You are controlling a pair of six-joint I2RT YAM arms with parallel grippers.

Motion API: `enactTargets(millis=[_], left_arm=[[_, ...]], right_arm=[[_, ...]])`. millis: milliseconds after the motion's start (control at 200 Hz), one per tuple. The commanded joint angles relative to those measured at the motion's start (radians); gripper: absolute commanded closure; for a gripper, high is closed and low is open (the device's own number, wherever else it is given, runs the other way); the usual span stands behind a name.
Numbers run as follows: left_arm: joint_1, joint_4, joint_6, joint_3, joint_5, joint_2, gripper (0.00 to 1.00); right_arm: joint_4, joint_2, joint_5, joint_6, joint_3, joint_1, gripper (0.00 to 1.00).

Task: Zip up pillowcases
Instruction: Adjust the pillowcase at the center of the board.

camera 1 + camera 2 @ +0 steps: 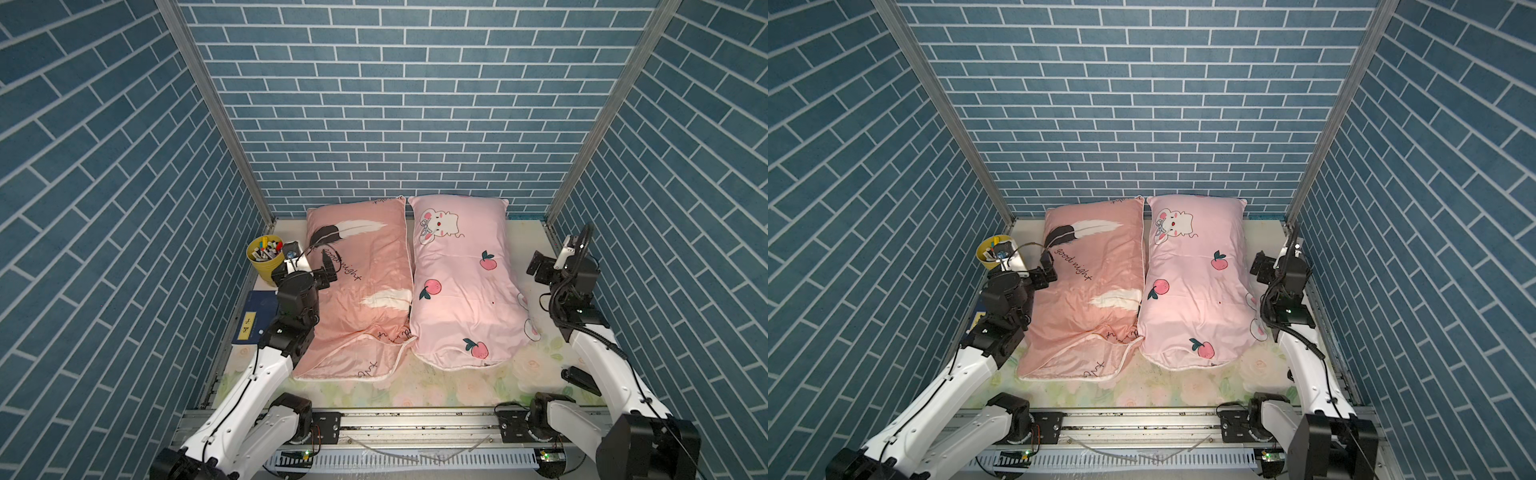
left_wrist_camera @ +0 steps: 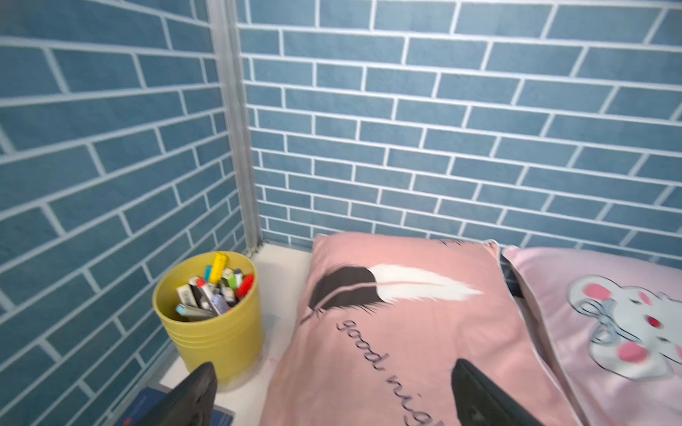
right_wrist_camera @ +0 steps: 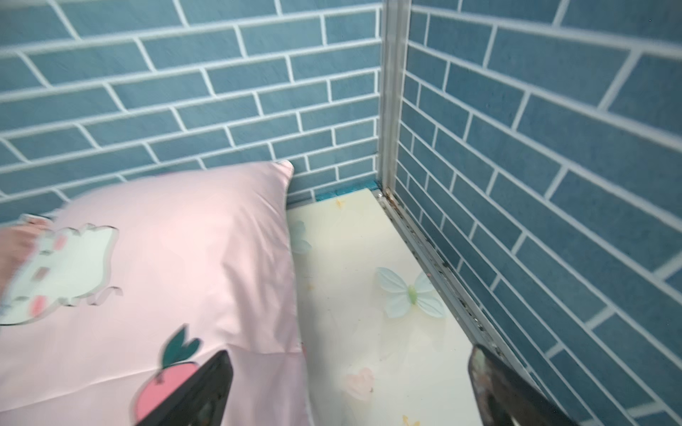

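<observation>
Lying side by side on the floral table [image 1: 436, 386], running lengthwise from near to far and reaching the blue brick back wall [image 1: 415, 124]: the salmon-pink pillowcase [image 1: 357, 291] with feathers and "good night" script on the left, the light-pink pillowcase [image 1: 461, 291] with bunny and peaches on the right, long edges touching. Showing, at the salmon one's near end, fabric lying flat and loose with a piped edge folded across it. Hovering the left gripper [image 1: 329, 272] over the left edge of the salmon-pink pillowcase, jaws spread wide and gripping nothing. Holding the right gripper [image 1: 537, 268] just beside the right edge of the light-pink pillowcase, jaws likewise spread and empty. Standing at the far left, a yellow cup [image 1: 264, 266] of markers; lying nearer, along the left side, a dark blue book [image 1: 257, 316].
</observation>
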Motion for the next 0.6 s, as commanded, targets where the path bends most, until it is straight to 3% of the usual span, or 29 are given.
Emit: enactTargets(millis=[0,120,350,475,590], left_arm=[[-0.057,-0.389,-0.115,0.031,0.138,0.079,0.0],[-0.091,-0.377,-0.186,0.032,0.289,0.124,0.01],[-0.134,-0.346,-0.272,0.025,0.385,0.231,0.03],[-0.134,-0.308,-0.312,0.001,0.416,0.28,0.09],[-0.134,-0.294,-0.324,0.005,0.433,0.332,0.09]], right_arm=[[-0.379,0.01,-0.167,0.193,0.083,0.064,0.01],[-0.401,0.057,-0.242,0.282,0.137,0.231,0.02],[-0.442,0.261,-0.188,0.335,0.316,0.556,0.06],[-0.421,0.417,-0.213,0.352,0.428,0.663,0.1],[-0.378,0.549,-0.278,0.39,0.509,0.713,0.16]])
